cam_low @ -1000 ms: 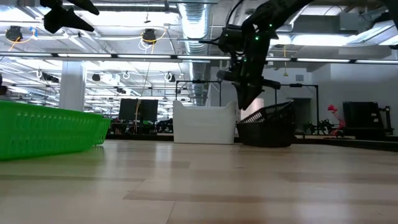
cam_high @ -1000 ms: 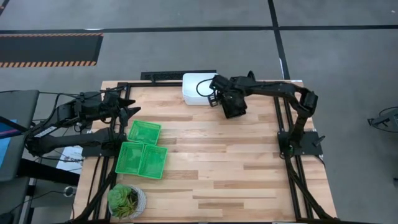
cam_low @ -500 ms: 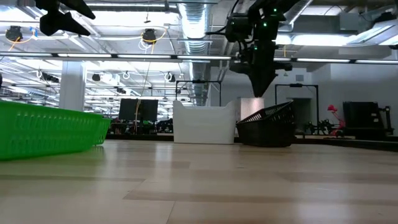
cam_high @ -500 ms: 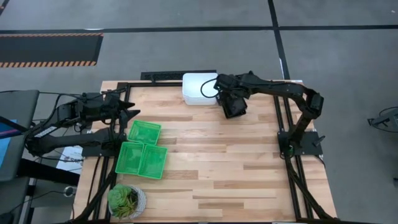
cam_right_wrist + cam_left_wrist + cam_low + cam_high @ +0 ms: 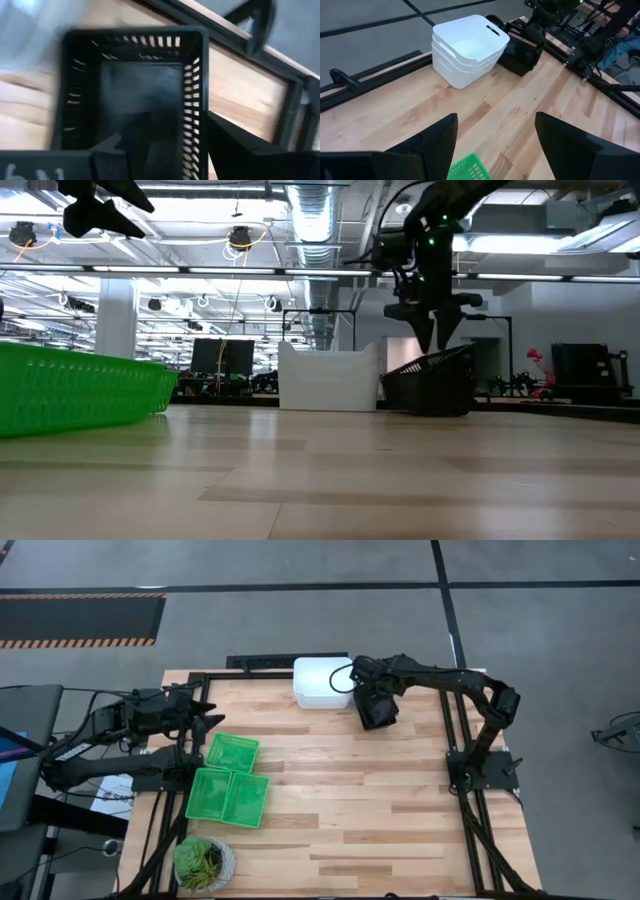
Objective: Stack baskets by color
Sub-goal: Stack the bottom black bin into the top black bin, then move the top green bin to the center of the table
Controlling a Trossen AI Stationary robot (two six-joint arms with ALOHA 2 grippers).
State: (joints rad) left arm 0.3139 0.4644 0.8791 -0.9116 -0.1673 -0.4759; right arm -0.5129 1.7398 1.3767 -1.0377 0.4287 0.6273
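white baskets (image 5: pixel 467 47): stacked, far edge, done | black baskets (image 5: pixel 377 707): piled beside white, top one tilted, unsettled | green baskets (image 5: pixel 231 783): three loose, left, undone | right gripper (image 5: pixel 437 330): over black, spread, empty | left gripper (image 5: pixel 213 720): parked, spread

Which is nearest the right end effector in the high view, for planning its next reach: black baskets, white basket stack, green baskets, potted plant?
1. Black baskets, right under the right end effector.
2. White basket stack, beside them at the far edge.
3. Green baskets, left side.
4. Potted plant, near-left corner.
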